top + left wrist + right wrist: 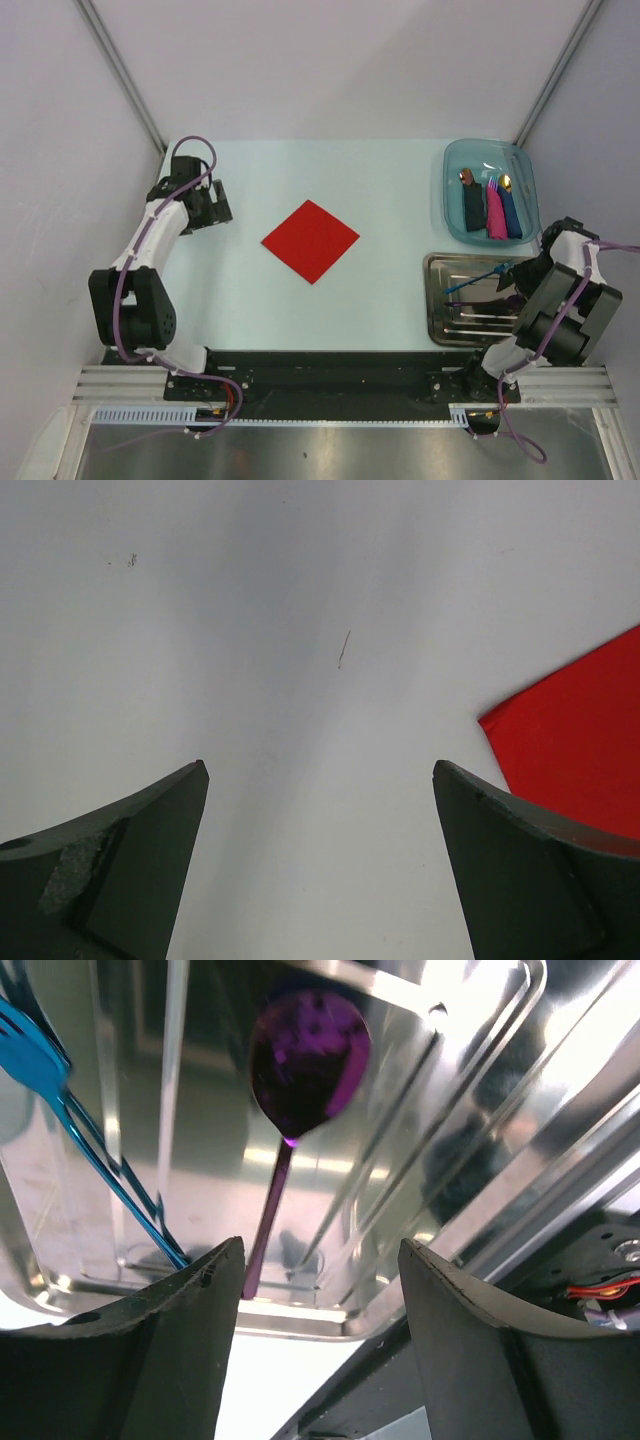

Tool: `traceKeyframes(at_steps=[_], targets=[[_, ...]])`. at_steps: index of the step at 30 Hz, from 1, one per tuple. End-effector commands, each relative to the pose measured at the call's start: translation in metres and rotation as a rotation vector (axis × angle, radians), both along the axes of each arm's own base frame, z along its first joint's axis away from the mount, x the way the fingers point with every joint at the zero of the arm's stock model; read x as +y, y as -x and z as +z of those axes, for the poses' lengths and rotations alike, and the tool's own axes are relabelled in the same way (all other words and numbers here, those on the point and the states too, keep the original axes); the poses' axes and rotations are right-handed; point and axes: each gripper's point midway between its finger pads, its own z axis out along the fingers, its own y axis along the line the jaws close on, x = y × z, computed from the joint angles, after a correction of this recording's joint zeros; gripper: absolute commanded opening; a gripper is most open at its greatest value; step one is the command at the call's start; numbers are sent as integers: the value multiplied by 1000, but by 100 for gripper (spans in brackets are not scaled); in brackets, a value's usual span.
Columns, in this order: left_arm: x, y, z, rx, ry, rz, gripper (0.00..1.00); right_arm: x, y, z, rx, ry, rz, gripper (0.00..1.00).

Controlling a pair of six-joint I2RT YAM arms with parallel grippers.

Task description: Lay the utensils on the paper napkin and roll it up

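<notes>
Right wrist view: the purple spoon (pixel 308 1060) lies ahead of the right pincer (pixel 320 1260). Its handle runs to the edge of one finger, and whether it ends there cannot be told. The blue fork (pixel 40 1060), ahead and off to that finger's side, is cut by the picture's edge at the head and hidden by the finger at the tail. Left wrist view: the red napkin (pixel 580 740), beside the left pincer (pixel 320 780), runs off the edge. Top view: the right pincer's jaws show just left of the right arm (pixel 560 300).
</notes>
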Motion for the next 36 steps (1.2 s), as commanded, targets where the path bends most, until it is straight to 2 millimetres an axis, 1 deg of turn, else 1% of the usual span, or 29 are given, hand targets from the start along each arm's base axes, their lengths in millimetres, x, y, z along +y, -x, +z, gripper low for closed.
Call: traceKeyframes(at_steps=[1,4,10,14,15,19,22,24,25,26,27,28,30,31,33,34,35,36], targets=[[5,-9,9,-8,-16,45,100,-17,-20,5,1,67,16,68],[7,-11,4,10,-26,52,100,-16,-26,0,24,67,44,68],[10,-13,-3,41,-42,59,100,-7,-25,-17,86,44,93,67],[12,-14,-4,51,-52,58,100,4,-11,-28,126,14,102,66],[12,-13,-5,54,-52,56,100,11,-3,-34,145,-7,104,66],[10,-13,-9,64,-46,45,100,16,-7,-43,113,-29,87,64],[11,-13,-12,72,-47,47,99,17,-11,-48,101,-43,86,58],[11,-13,-13,81,-50,47,100,17,-11,-51,103,-47,88,52],[11,-13,-14,84,-52,48,100,17,-11,-52,106,-48,89,47],[12,-14,-12,81,-54,51,100,16,-10,-53,114,-42,90,45],[12,-14,-13,89,-56,50,100,14,-9,-54,119,-38,87,40],[13,-14,-13,91,-58,52,100,13,-7,-55,124,-36,87,31],[13,-14,-12,93,-63,49,100,10,-7,-55,122,-31,83,23],[14,-14,-11,92,-64,51,100,9,-8,-54,118,-31,81,17],[13,-14,-10,91,-66,44,100,8,-8,-49,107,-32,73,11],[13,-13,-10,91,-64,43,100,8,-8,-46,101,-33,65,3],[13,-14,-9,87,-63,41,100,7,-9,-42,94,-30,64,0],[13,-13,-8,83,-64,40,99,6,-7,-33,86,-16,64,0]])
